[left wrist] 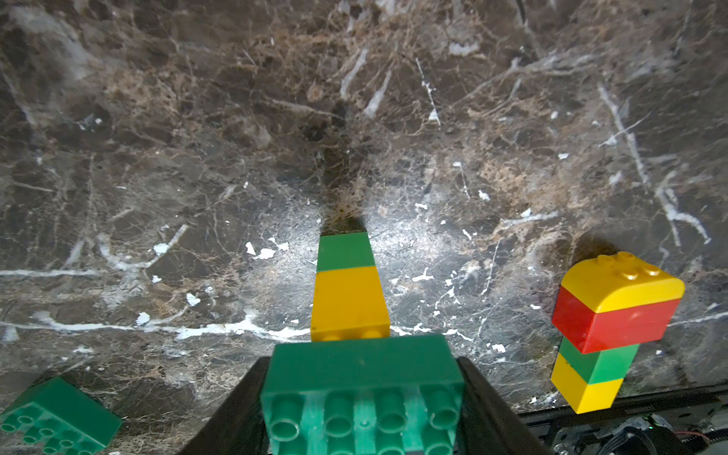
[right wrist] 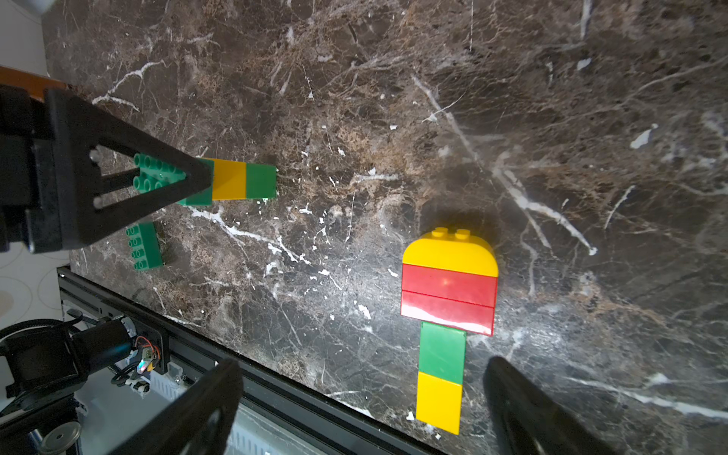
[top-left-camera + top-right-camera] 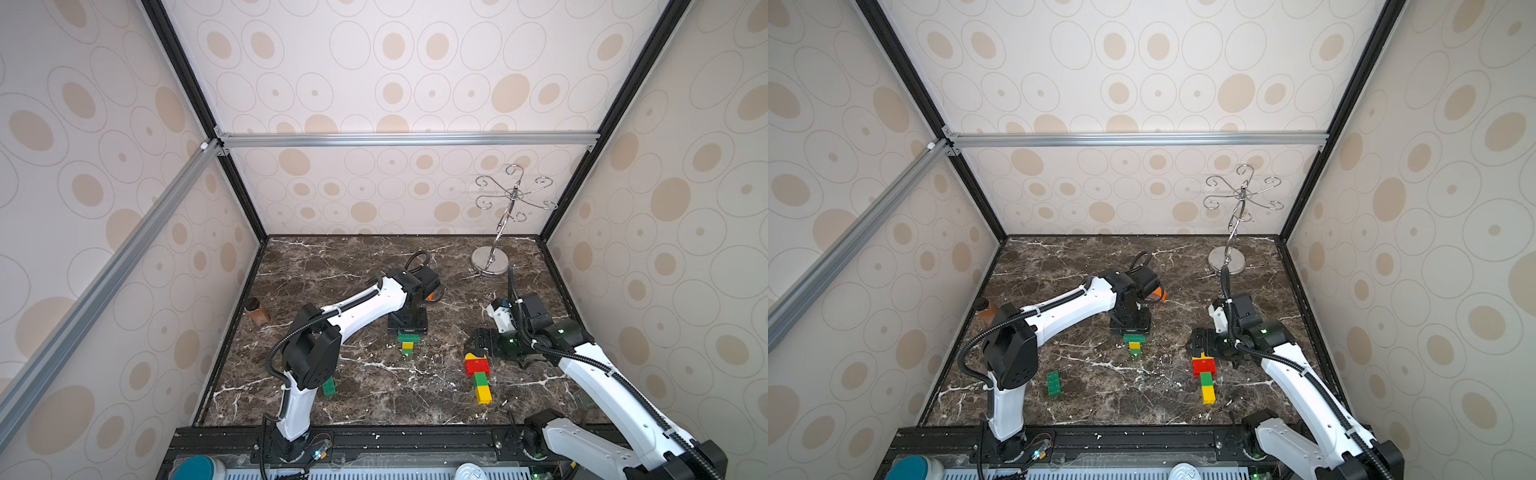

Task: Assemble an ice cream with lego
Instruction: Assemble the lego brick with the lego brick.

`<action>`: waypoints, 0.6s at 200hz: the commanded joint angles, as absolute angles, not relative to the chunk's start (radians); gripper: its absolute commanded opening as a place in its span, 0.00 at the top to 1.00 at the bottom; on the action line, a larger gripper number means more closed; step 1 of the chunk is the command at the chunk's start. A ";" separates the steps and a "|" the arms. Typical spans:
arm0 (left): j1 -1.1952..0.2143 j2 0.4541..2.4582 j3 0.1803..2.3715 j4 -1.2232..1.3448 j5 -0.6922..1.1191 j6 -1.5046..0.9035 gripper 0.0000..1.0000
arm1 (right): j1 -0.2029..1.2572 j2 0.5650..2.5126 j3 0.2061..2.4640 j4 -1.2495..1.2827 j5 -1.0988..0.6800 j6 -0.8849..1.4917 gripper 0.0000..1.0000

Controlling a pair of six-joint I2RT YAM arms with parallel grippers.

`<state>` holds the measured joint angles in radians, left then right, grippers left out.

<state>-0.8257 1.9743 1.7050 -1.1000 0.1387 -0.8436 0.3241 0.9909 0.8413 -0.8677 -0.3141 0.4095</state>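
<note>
— Now, where do we stand?

— Our left tool (image 1: pixel 362 366) pinches the green oblong brick (image 1: pixel 362 378) by its smooth short ends. A yellow brick (image 1: pixel 350 303) and a small green brick (image 1: pixel 344 252) are plugged on beyond it, reaching down towards the bench (image 1: pixel 197 118). Whether that far end touches, we cannot tell.

— And the right?

— Our right tool (image 2: pixel 362 362) hangs spread wide over the lying stack (image 3: pixel 482 379) and holds nothing. That stack is a yellow dome (image 2: pixel 449 252), two red bricks (image 2: pixel 447 291) and a green-and-yellow stick (image 2: pixel 441 354), flat on the bench.

— What could go wrong?

— We think the left grip is the weak spot. The plastic is hard and glossy, the grip bears on flat walls only, and the narrow bricks hang off it like a lever. A knock against the bench could twist the oblong brick or pop a stud joint.

— And the polished marble?

— Slick, we judge. If the right tool closes off-centre, the lying stack may skate or spin instead of being caught, and its rounded dome offers little to bite on.

— The loose green brick (image 3: pixel 1054 383)?

— It lies near the left arm (image 3: pixel 1067 307), so a careless swing could sweep it away.
</note>
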 commanded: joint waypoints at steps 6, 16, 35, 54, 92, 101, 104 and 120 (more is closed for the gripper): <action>-0.831 1.932 1.697 -1.114 0.140 -0.841 0.51 | 0.314 0.994 0.845 -0.881 -0.311 0.397 0.02; -0.831 1.931 1.692 -1.119 0.132 -0.839 0.51 | 0.314 0.993 0.845 -0.881 -0.311 0.397 0.01; -0.831 1.930 1.683 -1.120 0.130 -0.835 0.51 | 0.314 0.994 0.844 -0.881 -0.313 0.399 0.02; -0.831 1.933 1.680 -1.114 0.125 -0.829 0.51 | 0.314 0.994 0.844 -0.879 -0.313 0.399 0.02; -0.830 1.938 1.701 -1.114 0.133 -0.831 0.51 | 0.314 0.991 0.847 -0.887 -0.307 0.399 0.01; -0.830 1.941 1.716 -1.124 0.129 -0.823 0.51 | 0.314 0.989 0.846 -0.887 -0.307 0.400 0.02; -0.830 1.943 1.721 -1.132 0.125 -0.822 0.51 | 0.314 0.988 0.846 -0.888 -0.307 0.400 0.01; -0.831 1.948 1.738 -1.147 0.116 -0.808 0.51 | 0.314 0.991 0.844 -0.885 -0.308 0.401 0.01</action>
